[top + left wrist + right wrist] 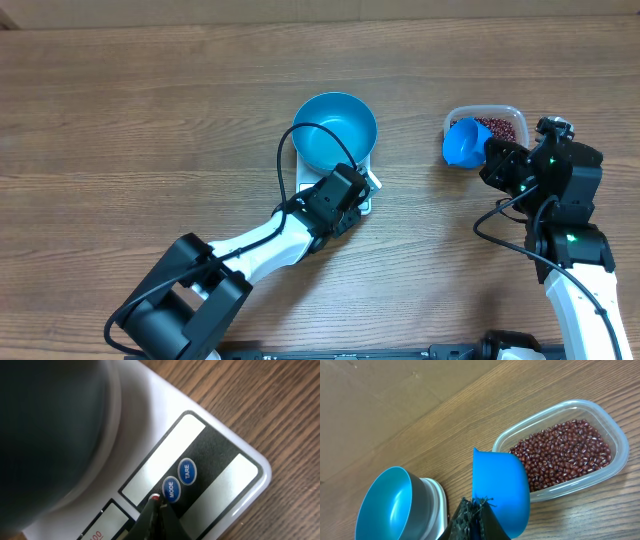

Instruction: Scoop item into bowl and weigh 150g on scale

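Two robot arms are at a wooden table (150, 100). The left gripper (156, 504), fingers together, has its tip at a button on the scale (215, 455), which carries the empty bowl (335, 130). The right gripper (475, 512) is clamped on an empty-looking scoop (500, 485) over the tub (616, 445) of beans (560, 450), so all the scooping and weighing is still to do.

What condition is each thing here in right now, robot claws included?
bowl: empty, sitting on scale.
scale: carrying bowl.
tub: lidless, holding beans.
beans: heaped in tub.
scoop: gripped, looks empty.
left gripper: shut, tips at scale buttons.
right gripper: shut on scoop.
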`<state>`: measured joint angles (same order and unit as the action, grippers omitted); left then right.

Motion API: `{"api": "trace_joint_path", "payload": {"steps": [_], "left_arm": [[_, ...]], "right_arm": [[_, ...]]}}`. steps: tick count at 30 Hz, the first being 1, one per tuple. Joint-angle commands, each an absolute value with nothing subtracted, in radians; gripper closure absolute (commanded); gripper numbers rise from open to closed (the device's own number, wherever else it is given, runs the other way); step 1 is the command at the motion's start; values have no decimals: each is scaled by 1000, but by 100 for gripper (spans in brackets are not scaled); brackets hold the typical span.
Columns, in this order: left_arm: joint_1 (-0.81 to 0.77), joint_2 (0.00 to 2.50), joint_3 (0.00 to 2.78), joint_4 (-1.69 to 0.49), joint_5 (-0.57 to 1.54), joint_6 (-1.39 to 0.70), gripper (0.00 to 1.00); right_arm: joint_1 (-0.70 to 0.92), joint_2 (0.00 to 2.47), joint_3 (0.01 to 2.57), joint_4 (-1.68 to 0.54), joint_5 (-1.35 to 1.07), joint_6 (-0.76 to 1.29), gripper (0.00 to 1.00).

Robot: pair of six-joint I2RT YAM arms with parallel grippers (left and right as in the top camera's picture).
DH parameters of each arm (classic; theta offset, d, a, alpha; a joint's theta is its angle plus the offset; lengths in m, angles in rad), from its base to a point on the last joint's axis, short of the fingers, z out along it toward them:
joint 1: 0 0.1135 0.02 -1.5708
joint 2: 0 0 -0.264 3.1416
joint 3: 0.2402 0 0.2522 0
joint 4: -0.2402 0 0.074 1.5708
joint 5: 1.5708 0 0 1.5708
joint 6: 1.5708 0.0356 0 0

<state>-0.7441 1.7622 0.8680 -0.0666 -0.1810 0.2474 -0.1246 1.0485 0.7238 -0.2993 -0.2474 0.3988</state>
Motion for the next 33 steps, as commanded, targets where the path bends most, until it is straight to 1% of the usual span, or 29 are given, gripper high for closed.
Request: {"api": "trace_joint_path", "payload": {"steps": [1,17,33], "left_arm": [[-739,1783,852,-54,-203,270,95],[-737,1790,852,-44,-244,270,96],[-737,1791,852,-47,-208,326,96]], "right_arm": [[-130,1046,753,-286,-248,396,96],[-130,1046,753,-286,-247,396,96],[-130,1046,753,-286,-248,396,96]]}}
